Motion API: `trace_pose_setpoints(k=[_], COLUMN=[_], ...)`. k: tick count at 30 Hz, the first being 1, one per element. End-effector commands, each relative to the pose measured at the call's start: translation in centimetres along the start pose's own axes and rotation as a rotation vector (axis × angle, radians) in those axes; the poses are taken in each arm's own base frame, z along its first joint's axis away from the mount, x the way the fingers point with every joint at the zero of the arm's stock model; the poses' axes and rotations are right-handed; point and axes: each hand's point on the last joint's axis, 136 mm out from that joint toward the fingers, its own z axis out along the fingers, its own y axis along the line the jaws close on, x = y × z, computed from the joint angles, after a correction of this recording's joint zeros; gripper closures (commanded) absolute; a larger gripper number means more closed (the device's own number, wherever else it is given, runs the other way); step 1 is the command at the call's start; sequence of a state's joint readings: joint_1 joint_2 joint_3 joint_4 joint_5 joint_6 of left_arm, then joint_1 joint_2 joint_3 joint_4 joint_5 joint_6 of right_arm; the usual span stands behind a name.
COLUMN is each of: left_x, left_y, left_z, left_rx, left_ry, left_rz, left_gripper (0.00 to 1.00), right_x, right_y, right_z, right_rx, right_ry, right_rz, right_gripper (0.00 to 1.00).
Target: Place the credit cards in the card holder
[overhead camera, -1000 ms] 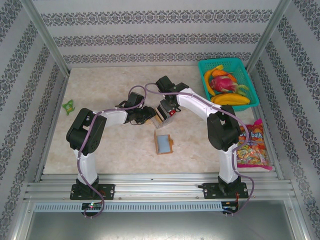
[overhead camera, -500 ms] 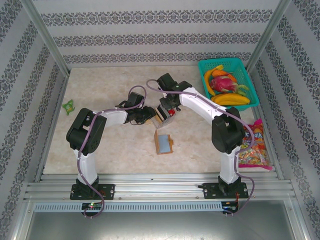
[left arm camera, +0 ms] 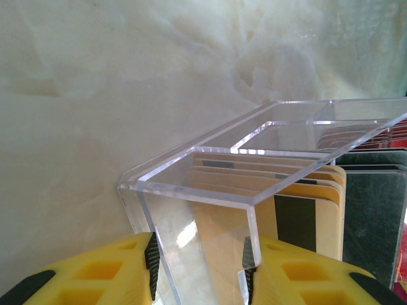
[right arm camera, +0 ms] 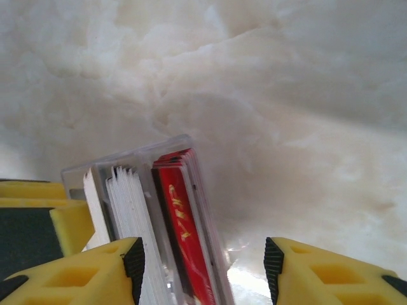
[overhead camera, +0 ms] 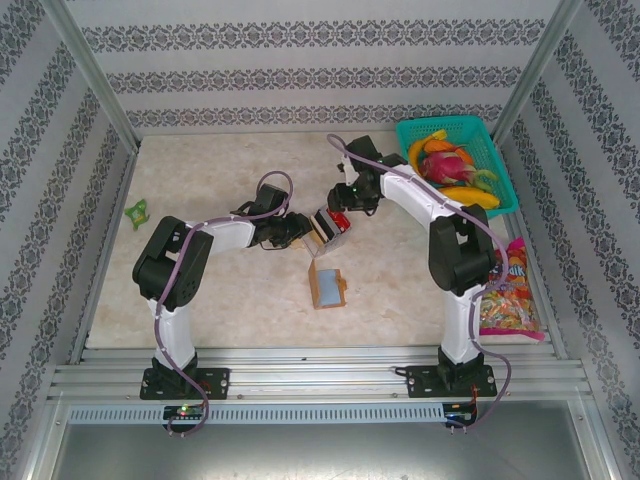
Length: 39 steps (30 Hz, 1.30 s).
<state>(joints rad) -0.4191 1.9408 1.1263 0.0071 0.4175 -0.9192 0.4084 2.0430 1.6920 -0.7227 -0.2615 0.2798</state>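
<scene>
- Top external view: the wallet (overhead camera: 327,285) lies flat on the table (overhead camera: 220,170), apart from the clear box (overhead camera: 326,228) and at its 6 o'clock. The cards (left arm camera: 299,210) stand on edge in that box, not in the wallet, so the move into the wallet looks to be wholly ahead.
- Left fingers (left arm camera: 137,270) grip across the end of the clear box from its 9 o'clock side. The box walls are thin and slick, so a tug on a tightly packed card could twist the box loose or tip it and spill the stack.
- Right fingers (right arm camera: 124,264) stand wide apart and hold nothing. They hang over the box with the red card (right arm camera: 184,235) between them, closer to one finger than the other. Closing from here could catch the box wall or several cards at once.
- A single thin card may flex or slide out of a pinch on its way toward 6 o'clock.
- Nothing steadies the wallet. Pressing a card against a slot could push it along the table instead of seating the card. I cannot tell whether its slots face up.
</scene>
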Motion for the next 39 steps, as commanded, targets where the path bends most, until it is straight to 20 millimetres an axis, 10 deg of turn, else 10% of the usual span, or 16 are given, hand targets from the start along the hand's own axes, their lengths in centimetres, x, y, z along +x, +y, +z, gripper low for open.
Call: trace_pose_setpoints(k=[1,14,33,39], left_x=[1.8,1.8,2.0,1.9], left_y=[1.4,1.4,1.3,1.3], left_z=[0.6,0.6,0.5,0.4], left_rx=[-0.047,-0.049,-0.046,-0.047], left_ry=[0.060,0.061,0.063,0.061], left_rz=[0.013,0.010,0.013,0.014], left_gripper=[0.59,0.59,0.59,0.59], right_x=[0.8,1.7,2.0,1.0], right_y=[2.0,4.5,2.5,2.0], right_z=[0.9,0.0,0.7,-0.4], right_rx=[-0.117,-0.268,-0.048,0.023], right_ry=[0.043,0.065,0.058,0.006], right_rz=[0.037,0.041,-0.009,-0.036], right_gripper=[0.45,0.50,0.71,0.62])
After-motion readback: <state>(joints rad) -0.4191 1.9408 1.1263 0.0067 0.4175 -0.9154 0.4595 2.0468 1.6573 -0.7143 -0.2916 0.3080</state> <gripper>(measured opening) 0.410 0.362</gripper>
